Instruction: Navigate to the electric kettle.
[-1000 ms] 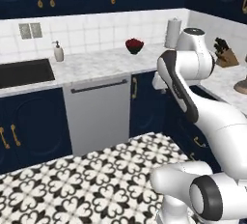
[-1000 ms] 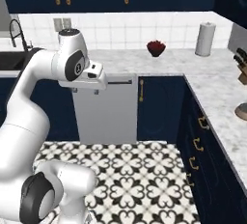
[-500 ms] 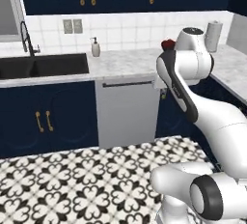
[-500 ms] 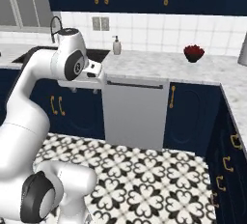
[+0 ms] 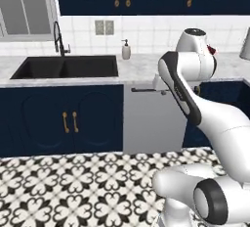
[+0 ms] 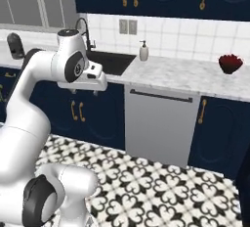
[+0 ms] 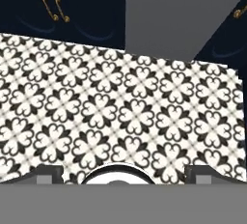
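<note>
At the far left of the right base view, a small dark rounded jug (image 6: 15, 45) stands on the counter under the window; it looks like the electric kettle, partly cut off by my arm. My gripper (image 7: 124, 175) is open, its two dark fingertips (image 7: 48, 175) wide apart with nothing between them, and it points down at the patterned floor (image 7: 120, 102). My hand (image 6: 92, 77) hangs in front of the sink cabinet, well away from the jug.
A black sink (image 5: 66, 67) with a dark tap (image 5: 58, 37) sits in the marble counter (image 5: 141, 69). A soap bottle (image 5: 126, 50), a grey dishwasher (image 6: 158, 123), a red bowl (image 6: 230, 63) and a paper towel roll (image 5: 245, 50) lie to the right. Navy cabinets run below.
The base has turned left, so the whole scene has slid right: the sink and window have come into view, and the dishwasher, bowl and towel roll have shifted right. The arm keeps its pose.
</note>
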